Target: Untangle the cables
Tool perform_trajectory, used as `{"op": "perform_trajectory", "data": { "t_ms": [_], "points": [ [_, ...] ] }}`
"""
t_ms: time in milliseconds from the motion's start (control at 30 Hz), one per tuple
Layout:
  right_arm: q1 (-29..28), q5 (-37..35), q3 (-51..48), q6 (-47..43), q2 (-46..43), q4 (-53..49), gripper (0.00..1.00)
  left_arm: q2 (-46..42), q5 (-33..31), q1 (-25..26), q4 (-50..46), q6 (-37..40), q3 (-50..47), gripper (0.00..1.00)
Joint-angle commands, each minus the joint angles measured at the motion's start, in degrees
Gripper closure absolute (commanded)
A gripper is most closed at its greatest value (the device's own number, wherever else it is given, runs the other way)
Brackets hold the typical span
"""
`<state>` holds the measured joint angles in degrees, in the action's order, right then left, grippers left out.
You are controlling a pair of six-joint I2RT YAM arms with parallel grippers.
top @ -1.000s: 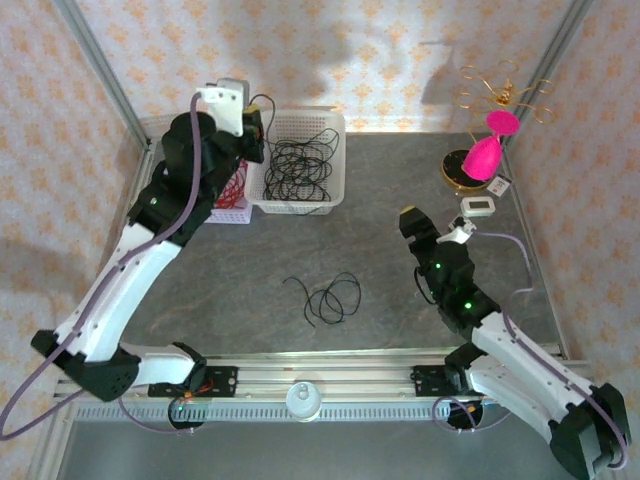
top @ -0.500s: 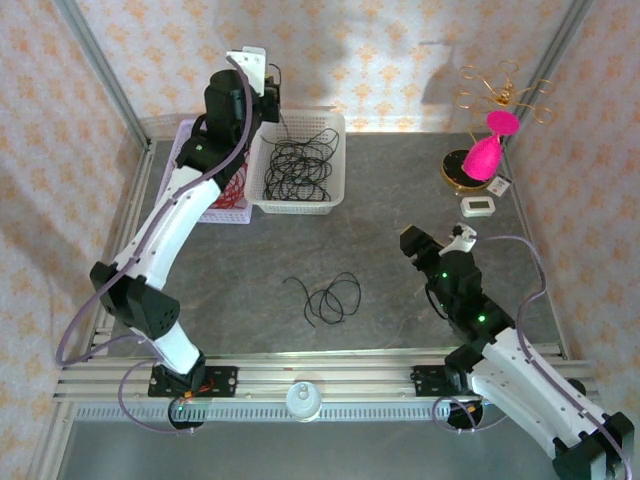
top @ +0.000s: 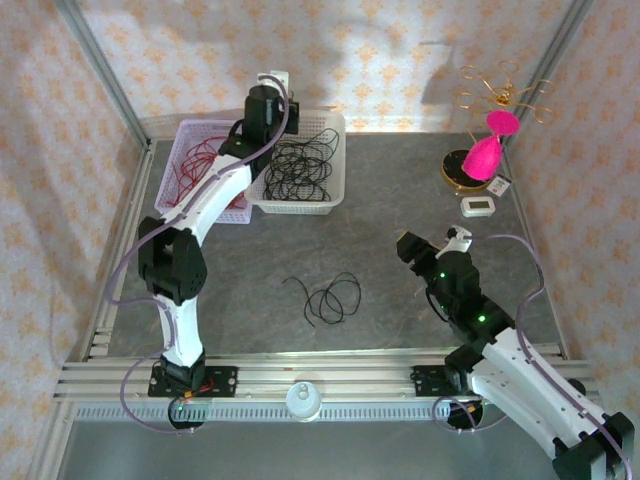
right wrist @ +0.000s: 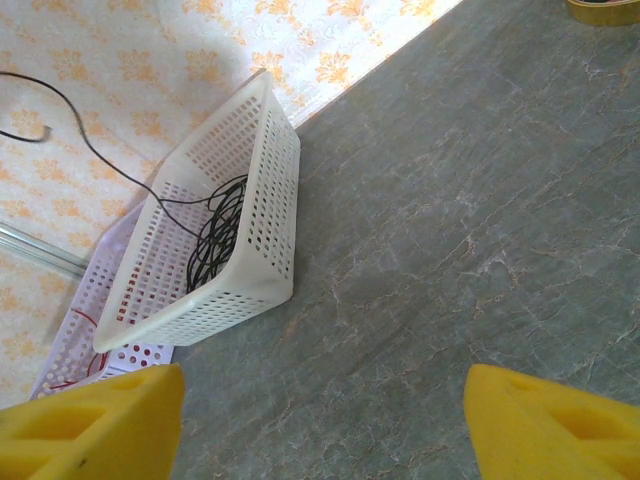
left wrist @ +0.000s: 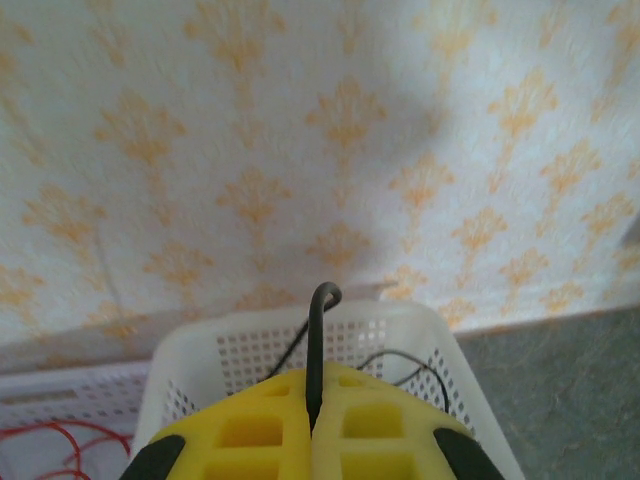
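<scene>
Orange-patterned wallpaper backs a grey stone-look worktop (top: 400, 200). Left pincer (left wrist: 313, 400) has its yellow fingers pressed together on a single black cable (left wrist: 316, 330), whose curled end pokes up above them. It hangs over the back-left corner of the white basket (top: 296, 207). Black coils (top: 298, 165) lie inside that basket, and red cables (top: 203, 165) lie in the lilac basket (left wrist: 70, 398) just left of it. A loose black cable (top: 330, 298) lies on the worktop in front of the white basket. Right pincer (right wrist: 320, 425) is spread wide, well to the front-right of the basket.

The right wrist view alone shows a thin black strand rising from the basket towards the wall. The overhead view alone shows the loose cable.

Half a second ago the left pincer was further left and its arm more bent. The right arm and the loose cable have barely changed.
</scene>
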<state>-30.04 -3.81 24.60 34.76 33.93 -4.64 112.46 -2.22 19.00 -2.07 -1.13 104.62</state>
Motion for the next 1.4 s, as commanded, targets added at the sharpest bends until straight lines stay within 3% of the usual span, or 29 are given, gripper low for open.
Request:
{"op": "perform_trajectory", "data": {
  "t_ms": [0, 200, 300, 500, 667, 867, 1133, 1367],
  "points": [
    [0.07, 0.53, -0.43, -0.96, 0.48, 0.65, 0.26, 0.73, 2.78, -0.11, 4.12, -3.03, -3.83, 1.0],
    [0.07, 4.89, 0.26, -2.81, 5.8, 2.17, 0.27, 1.65, 6.14, -0.11, 6.72, -5.82, -10.39, 1.0],
    [0.07, 7.49, 1.14, -3.78, 9.75, 2.83, 0.28, 2.3, 7.26, -0.11, 6.66, -6.94, -11.87, 0.8],
    [0.07, 8.97, 2.03, -4.17, 12.91, 3.75, 0.29, 1.15, 8.31, -0.03, 6.38, -7.65, -14.26, 0.58],
    [0.07, 8.61, 2.21, -4.44, 13.08, 3.7, 0.29, -2.81, 8.53, -0.06, 7.43, -7.78, -18.15, 0.54],
    [0.07, 11.23, 3.37, -5.82, 14.95, 3.56, 0.31, -13.11, 9.72, 0.11, 6.42, -9.17, -26.05, 0.53],
    [-1.2, 15.66, 8.06, -11.57, 24.06, -1.8, 0.38, -36.93, 8.89, 4.26, 3.62, -14.14, -51.25, 0.49],
    [-10.41, 11.63, 15.67, -18.39, 41.03, -6.45, 0.44, -54.59, 9.45, 9.78, 0.22, -24.06, -69.88, 0.48]
  ]
}}
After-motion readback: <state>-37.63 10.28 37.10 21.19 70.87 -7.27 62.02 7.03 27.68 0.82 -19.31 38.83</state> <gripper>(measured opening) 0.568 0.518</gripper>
